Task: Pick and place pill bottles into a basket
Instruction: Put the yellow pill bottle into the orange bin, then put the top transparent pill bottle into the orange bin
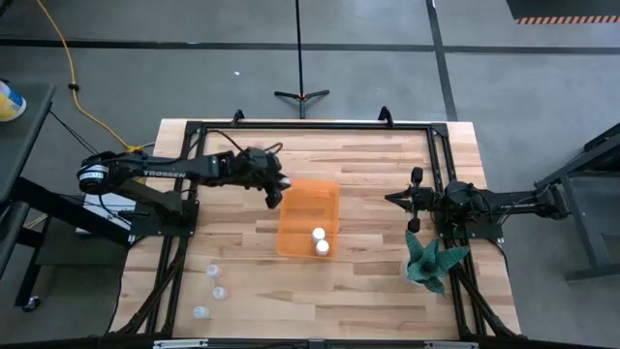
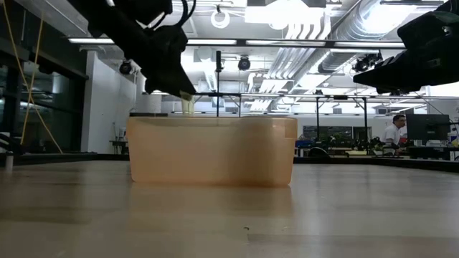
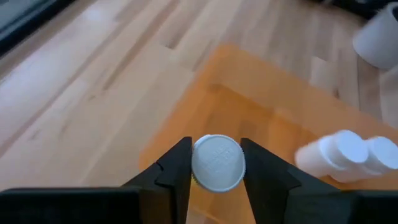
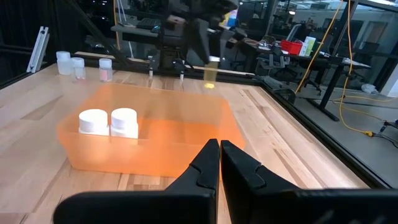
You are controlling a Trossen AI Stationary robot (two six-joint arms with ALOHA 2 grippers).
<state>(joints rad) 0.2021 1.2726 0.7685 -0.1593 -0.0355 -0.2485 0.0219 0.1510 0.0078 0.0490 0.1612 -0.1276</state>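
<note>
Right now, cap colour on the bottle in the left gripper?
White cap, clearest in the left wrist view.

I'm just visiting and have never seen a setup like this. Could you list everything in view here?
Basket: one, translucent orange, middle of the wooden table.
Pill bottles in basket: two, white-capped, at its near end.
Pill bottles on table: three, pale, near left corner.
Held pill bottle: one, white cap, above the basket's far end.
Plant: one, teal, spiky, right side.
Person: one, far in the room.
Left gripper: shut on the held bottle.
Right gripper: shut, empty, at the table's right.
</note>
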